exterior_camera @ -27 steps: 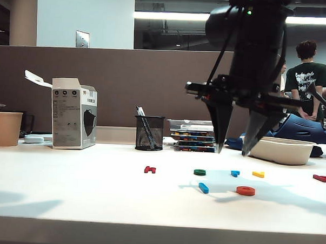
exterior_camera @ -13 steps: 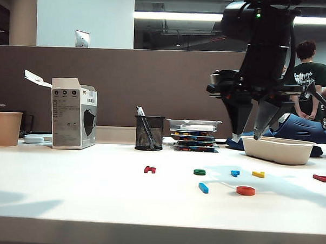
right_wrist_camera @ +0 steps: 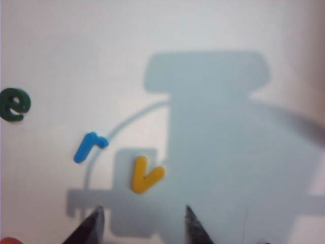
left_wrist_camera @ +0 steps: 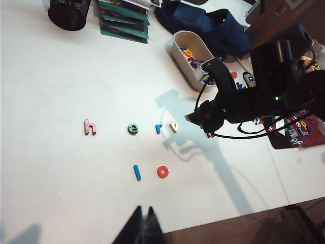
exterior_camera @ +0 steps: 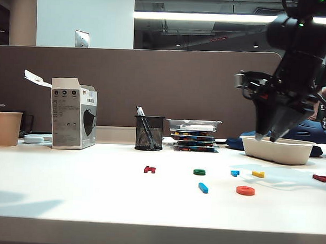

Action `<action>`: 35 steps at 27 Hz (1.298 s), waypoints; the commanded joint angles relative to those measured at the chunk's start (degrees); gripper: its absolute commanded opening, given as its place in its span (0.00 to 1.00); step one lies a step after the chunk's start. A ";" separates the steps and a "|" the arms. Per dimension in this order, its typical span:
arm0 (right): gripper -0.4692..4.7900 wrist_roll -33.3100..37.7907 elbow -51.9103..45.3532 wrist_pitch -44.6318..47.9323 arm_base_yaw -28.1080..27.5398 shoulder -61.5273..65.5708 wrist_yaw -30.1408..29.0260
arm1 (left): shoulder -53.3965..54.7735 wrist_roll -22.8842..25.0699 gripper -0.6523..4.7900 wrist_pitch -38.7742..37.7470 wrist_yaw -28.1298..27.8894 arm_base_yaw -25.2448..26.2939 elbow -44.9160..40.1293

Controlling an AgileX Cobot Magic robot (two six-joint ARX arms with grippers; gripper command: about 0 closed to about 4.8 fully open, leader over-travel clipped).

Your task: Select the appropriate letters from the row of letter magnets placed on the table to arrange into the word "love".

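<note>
On the white table (exterior_camera: 95, 194) the row holds a red h (exterior_camera: 149, 169), green e (exterior_camera: 199, 171), short blue r (exterior_camera: 235, 172) and yellow v (exterior_camera: 258, 173). In front of it lie the blue bar l (exterior_camera: 203, 187) and the orange ring o (exterior_camera: 245, 190). My right gripper (exterior_camera: 265, 139) hangs open and empty, low above the v and slightly to its right. Its wrist view shows the v (right_wrist_camera: 145, 174), r (right_wrist_camera: 89, 146) and e (right_wrist_camera: 14, 104) beyond the right gripper (right_wrist_camera: 142, 213). My left gripper (left_wrist_camera: 144, 209) is shut and empty, high above the table's near edge; it does not show in the exterior view.
A white oval tray (exterior_camera: 278, 150) with loose letters stands at the back right, behind the right gripper. A mesh pen cup (exterior_camera: 149, 133), stacked trays (exterior_camera: 194, 135), a cardboard box (exterior_camera: 74, 114) and a paper cup (exterior_camera: 7, 128) line the back. Red pieces (exterior_camera: 323, 178) lie far right.
My right gripper has swung to the right, from above the o and l to above the v, and its wrist has turned. No letter has moved.
</note>
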 commanded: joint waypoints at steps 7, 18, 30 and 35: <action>0.47 -5.81 0.20 -0.48 -0.33 4.35 -5.66 | -0.11 0.26 0.11 0.33 -0.22 -0.09 0.24; 0.47 -7.21 0.22 1.97 -0.31 6.58 -5.68 | -0.11 0.26 0.11 0.35 -0.22 -0.09 0.24; 0.47 -7.19 0.22 4.50 -0.15 6.67 -7.23 | -0.11 0.26 0.11 0.33 -0.22 -0.09 0.24; 0.47 -7.21 0.22 5.01 -0.13 6.75 -7.37 | -0.11 0.26 0.11 0.33 -0.22 -0.09 0.24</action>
